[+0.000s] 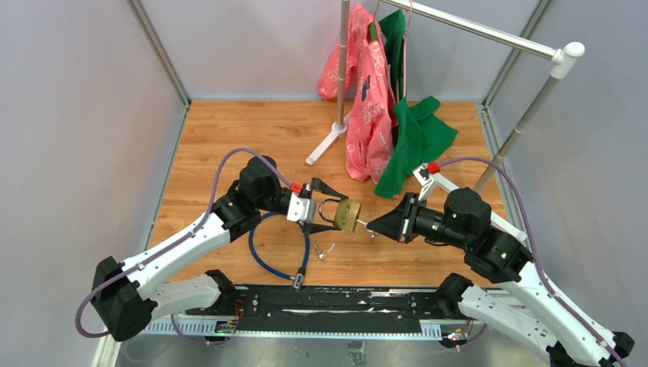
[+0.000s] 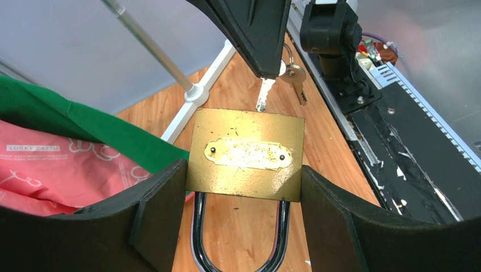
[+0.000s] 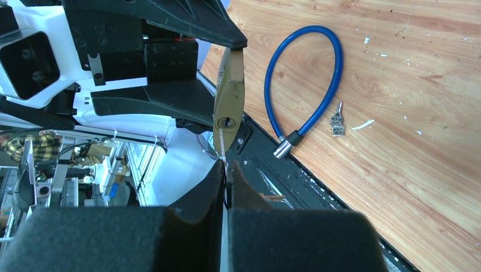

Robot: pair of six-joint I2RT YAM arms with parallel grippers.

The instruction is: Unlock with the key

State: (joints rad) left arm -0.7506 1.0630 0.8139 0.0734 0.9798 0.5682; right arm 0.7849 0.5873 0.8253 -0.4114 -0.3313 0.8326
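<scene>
- Grey panel walls (image 1: 76, 115) close in the left, far and right edges.
- The wooden tabletop (image 1: 229, 130) is scuffed, with white flecks; a black strip (image 1: 336, 302) runs along its near edge.
- A metal rack (image 1: 474, 29) at the far-right corner carries pink bags (image 1: 367, 115) and green cloth (image 1: 416, 141).
- A blue cable lock (image 1: 264, 256) lies left of centre, near the strip.
- The left gripper (image 1: 330, 208) grasps the brass padlock (image 1: 349, 215) by its sides, above mid-table.
- The right gripper (image 1: 374, 223) is clenched on the key (image 2: 264, 93), whose blade meets the padlock's keyhole edge.
- Small loose keys (image 1: 325, 250) lie below the padlock.
</scene>
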